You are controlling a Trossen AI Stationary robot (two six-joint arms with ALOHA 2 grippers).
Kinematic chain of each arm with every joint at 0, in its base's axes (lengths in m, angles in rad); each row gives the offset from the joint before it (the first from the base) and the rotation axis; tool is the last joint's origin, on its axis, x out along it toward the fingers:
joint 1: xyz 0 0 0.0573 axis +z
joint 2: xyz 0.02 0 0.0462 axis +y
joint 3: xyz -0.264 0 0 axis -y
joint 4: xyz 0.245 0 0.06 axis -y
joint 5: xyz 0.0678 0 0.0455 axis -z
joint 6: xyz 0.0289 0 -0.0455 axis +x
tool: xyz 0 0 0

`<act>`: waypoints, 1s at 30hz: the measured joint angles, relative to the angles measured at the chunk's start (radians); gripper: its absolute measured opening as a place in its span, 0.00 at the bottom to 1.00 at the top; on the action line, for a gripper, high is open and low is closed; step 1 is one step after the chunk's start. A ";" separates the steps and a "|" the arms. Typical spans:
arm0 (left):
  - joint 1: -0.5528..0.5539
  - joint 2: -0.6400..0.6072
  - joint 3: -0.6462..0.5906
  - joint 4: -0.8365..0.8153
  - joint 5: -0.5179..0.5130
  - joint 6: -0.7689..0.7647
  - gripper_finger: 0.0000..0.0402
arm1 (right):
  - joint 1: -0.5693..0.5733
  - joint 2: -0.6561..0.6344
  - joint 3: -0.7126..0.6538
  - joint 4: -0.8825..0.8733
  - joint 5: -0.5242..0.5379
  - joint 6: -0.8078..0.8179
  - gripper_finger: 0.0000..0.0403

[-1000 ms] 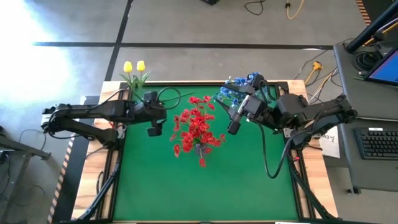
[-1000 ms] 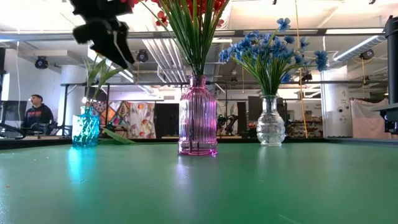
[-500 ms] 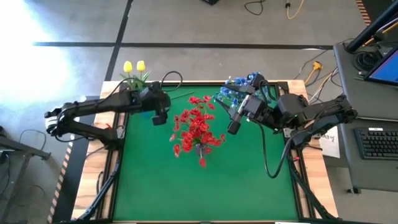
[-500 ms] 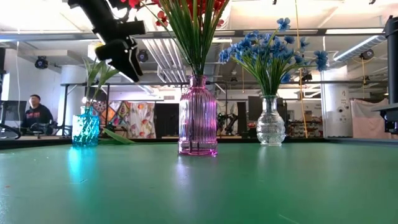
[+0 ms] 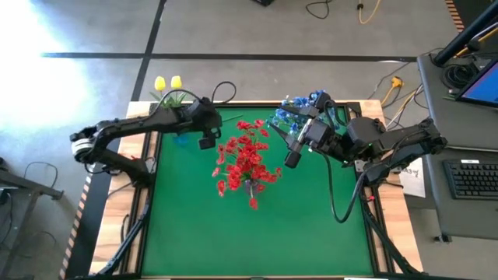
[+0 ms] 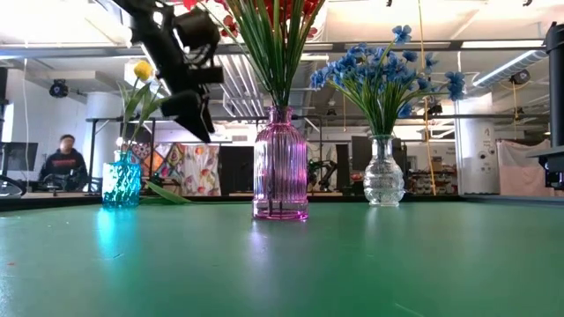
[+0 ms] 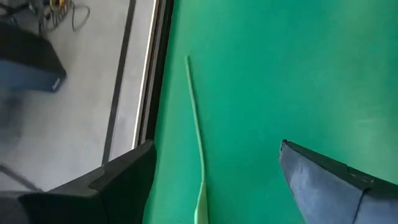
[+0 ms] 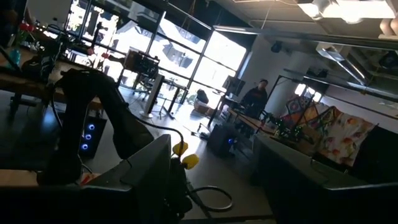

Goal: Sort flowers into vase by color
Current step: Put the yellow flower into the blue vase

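Two yellow buds (image 5: 167,82) stand in a teal vase (image 6: 121,180) at the far left. Red blossoms (image 5: 245,159) fill a pink vase (image 6: 280,172) mid-table. Blue blossoms (image 5: 296,115) stand in a clear vase (image 6: 384,172) at the far right. A thin green stem (image 7: 194,112) lies flat on the green table; its blossom is out of view. My left gripper (image 5: 207,142) hangs open above that stem, between the teal and pink vases, its fingers on either side of the stem in the left wrist view (image 7: 217,146). My right gripper (image 5: 291,160) is part open, raised beside the blue flowers.
The teal and clear vases stand near the table's far edge (image 5: 249,103). A black cable (image 5: 222,92) loops over that edge behind the left arm. The near half of the green table (image 5: 257,233) is bare. A person (image 6: 63,158) sits in the room behind.
My left gripper has gone toward the table's far edge and a little right. It has come down from above the teal vase toward the table between the teal and pink vases, tipping its fingers downward. The flowers and vases have kept still.
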 joint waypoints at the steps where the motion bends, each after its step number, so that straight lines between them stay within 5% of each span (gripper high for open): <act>1: 0.012 0.015 0.000 0.005 0.000 0.000 0.80 | 0.000 0.000 0.000 0.000 0.000 0.000 0.54; 30: 0.188 0.446 0.142 0.076 0.029 0.093 0.80 | -0.001 0.000 0.000 0.002 0.000 0.000 0.54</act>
